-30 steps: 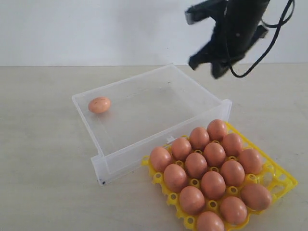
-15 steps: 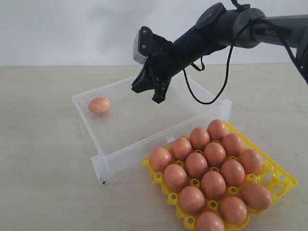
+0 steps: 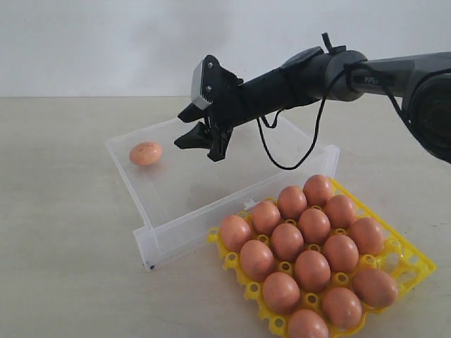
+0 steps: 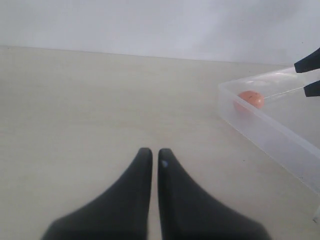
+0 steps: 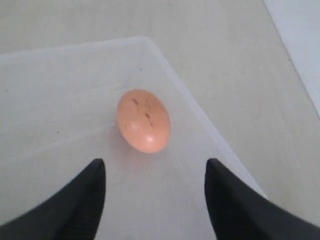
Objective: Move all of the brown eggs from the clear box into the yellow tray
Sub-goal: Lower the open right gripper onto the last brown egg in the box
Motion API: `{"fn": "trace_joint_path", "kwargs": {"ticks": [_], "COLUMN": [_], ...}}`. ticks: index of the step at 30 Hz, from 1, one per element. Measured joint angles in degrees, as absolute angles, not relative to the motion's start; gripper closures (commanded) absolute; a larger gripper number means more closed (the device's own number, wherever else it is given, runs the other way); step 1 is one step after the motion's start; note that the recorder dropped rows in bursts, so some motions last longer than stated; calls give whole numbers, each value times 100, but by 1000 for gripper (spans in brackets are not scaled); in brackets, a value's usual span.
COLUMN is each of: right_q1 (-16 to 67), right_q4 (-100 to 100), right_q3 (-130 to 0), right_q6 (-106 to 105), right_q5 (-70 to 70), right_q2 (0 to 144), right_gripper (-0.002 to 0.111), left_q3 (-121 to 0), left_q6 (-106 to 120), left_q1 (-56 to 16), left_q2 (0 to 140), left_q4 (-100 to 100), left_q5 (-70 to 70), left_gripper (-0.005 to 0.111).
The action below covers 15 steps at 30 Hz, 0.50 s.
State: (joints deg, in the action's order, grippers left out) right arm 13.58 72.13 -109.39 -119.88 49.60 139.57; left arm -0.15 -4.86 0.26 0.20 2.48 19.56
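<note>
Hovers above the box (image 3: pixel 176 232) with the right gripper (image 3: pixel 197 148) spread wide and empty, aimed at the lone egg (image 3: pixel 146 153) ahead in the far left corner, long axis running along the reach and across the jaws' closing line; nearer than the shut left gripper (image 4: pixel 151 152).

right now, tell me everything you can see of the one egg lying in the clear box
The egg is smooth, orange-brown and oval, with a few dark speckles on its upper side. It looks whole, with no crack showing. It lies on its side, alone on the floor of the clear box, near a corner and close to the wall. Only the floor seems to touch it. The right pincer hovers open just short of it, not touching.
</note>
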Motion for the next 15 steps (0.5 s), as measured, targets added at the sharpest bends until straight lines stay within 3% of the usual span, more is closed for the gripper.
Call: {"fn": "trace_joint_path", "kwargs": {"ticks": [5,9,15], "right_q1": [1470,1732,1830], "right_q4": [7339,7192,6600], "right_q3": [-10939,-10939,-10939], "right_q6": [-11949,-11610,-10566], "right_q5": [5014,4468,4045], "right_q2": [13957,13957,13957], "right_gripper": [51,60,60], "left_q3": [-15,-15,-15], "left_q6": [-486,-486,-486], "left_q1": [26,26,26], "left_q2": [20,20,20], "left_q4": [248,248,248], "left_q5": [1956,1956,1956], "left_gripper": [103,103,103]}}
